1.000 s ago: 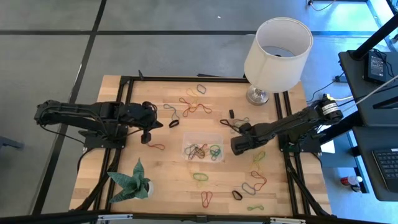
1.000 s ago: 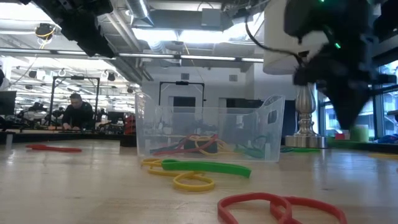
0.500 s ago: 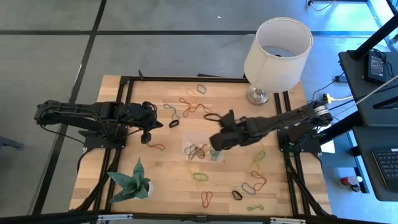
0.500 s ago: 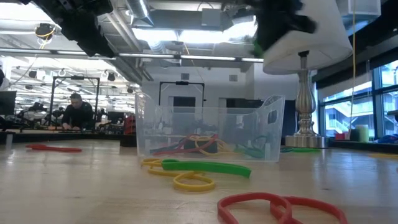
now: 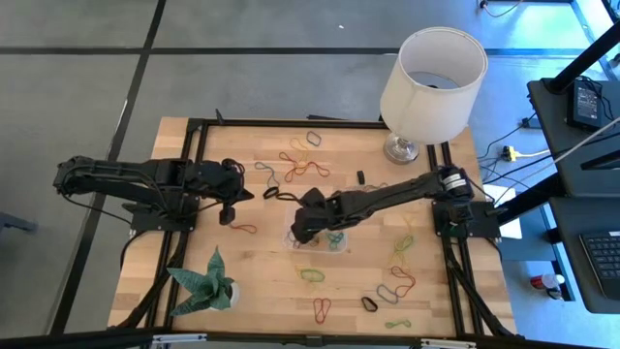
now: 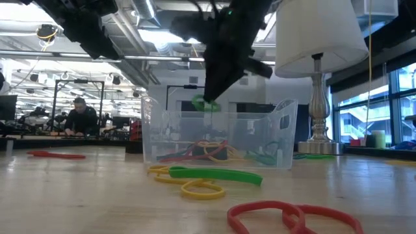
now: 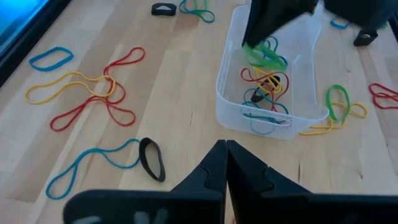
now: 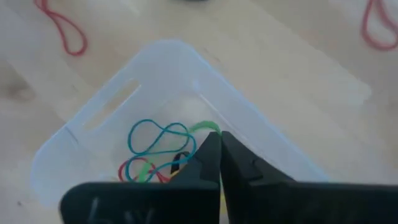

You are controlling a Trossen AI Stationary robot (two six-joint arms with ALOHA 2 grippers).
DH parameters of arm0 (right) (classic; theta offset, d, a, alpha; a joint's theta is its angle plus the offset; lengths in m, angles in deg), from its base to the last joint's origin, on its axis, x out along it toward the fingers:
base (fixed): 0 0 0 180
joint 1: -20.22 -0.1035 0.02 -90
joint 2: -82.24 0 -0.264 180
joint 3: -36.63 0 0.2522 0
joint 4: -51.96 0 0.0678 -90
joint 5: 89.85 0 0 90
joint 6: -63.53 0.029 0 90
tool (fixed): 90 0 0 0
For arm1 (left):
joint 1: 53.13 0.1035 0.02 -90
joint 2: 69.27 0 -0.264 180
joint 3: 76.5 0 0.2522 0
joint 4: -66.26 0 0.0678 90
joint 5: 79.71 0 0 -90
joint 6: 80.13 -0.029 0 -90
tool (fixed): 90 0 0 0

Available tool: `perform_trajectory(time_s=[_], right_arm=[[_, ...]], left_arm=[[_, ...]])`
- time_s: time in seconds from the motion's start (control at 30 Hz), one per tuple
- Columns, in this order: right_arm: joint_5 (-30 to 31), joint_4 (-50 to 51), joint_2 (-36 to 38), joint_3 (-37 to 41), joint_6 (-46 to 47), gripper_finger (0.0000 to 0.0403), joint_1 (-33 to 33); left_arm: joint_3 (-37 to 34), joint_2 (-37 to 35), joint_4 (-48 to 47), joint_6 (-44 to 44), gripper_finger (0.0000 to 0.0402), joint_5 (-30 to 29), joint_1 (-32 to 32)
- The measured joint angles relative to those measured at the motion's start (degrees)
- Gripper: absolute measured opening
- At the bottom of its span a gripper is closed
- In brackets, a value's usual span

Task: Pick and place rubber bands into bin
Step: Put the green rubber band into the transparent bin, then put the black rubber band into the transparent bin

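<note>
The right gripper (image 5: pixel 298 231) hangs over the bin's (image 5: pixel 338 215) left end, fingers pinched together on a green rubber band (image 6: pixel 204 103) held just above its rim; the bin sits mid-table, bands inside; the left gripper (image 5: pixel 230 215), fingers together, waits left of the bin.

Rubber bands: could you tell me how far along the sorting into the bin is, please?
Partly done. Several bands already lie in the bin. In hand: the right gripper is shut on a green band just above the bin, not yet released. Left: many loose bands are scattered over the table. The left gripper waits shut beside the bin.
</note>
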Motion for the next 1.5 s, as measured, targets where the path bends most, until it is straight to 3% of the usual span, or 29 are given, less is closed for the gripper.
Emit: perform_trajectory(time_s=[0.2,0.57,0.77,0.97,1.17,1.5], right_arm=[[-0.3,-0.2,-2.3,0.0,2.6,0.0014,0.0],[-1.6,-0.1,-2.8,0.0,5.1,0.0092,0.0],[-3.8,0.4,-1.8,0.0,5.1,0.0113,0.0],[-3.8,1.2,2.8,0.0,1.7,0.0086,-0.2],[-3.7,0.6,8.4,3.0,-4.2,0.0014,-0.8],[-4.2,-13.7,27.8,27.8,-3.3,0.0003,-2.3]], left_arm=[[0.0,0.0,0.0,0.0,0.0003,2.1,0.0],[0.0,0.0,0.0,-1.9,0.0003,2.2,0.0],[0.0,0.0,0.0,-2.0,0.0002,2.0,0.0],[0.0,0.3,1.4,-1.5,0.0005,-1.7,0.1],[0.0,2.6,1.8,-0.9,0.0019,-1.9,0.2],[0.1,12.6,3.6,2.3,0.0102,-2.1,2.1]])
